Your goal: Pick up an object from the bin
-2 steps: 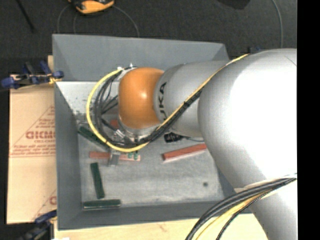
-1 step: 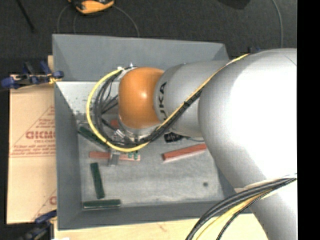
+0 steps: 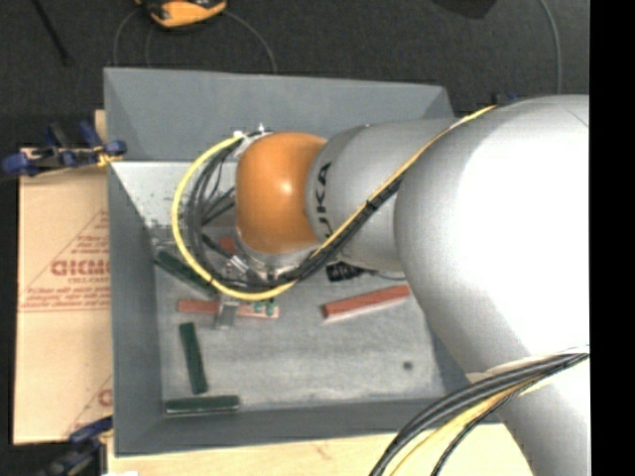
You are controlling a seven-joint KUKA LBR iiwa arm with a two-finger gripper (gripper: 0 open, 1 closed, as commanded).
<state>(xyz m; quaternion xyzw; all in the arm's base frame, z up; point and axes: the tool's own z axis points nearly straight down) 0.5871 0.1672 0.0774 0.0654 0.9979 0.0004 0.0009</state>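
A bulky silver-grey arm (image 3: 496,236) bears a glossy orange dome cover (image 3: 276,191); black KUKA lettering (image 3: 323,198) sits beside it, a thin yellow cable (image 3: 177,211) loops round it.

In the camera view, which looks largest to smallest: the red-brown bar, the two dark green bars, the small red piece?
1. red-brown bar
2. left green bar and bottom green bar, about alike
3. small red piece

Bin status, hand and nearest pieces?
Hand low, left-centre of grey metal bin, under orange wrist cover. Small red flat strip and green-red piece beside it. Nothing seen held. Dark green flat bars lie apart.
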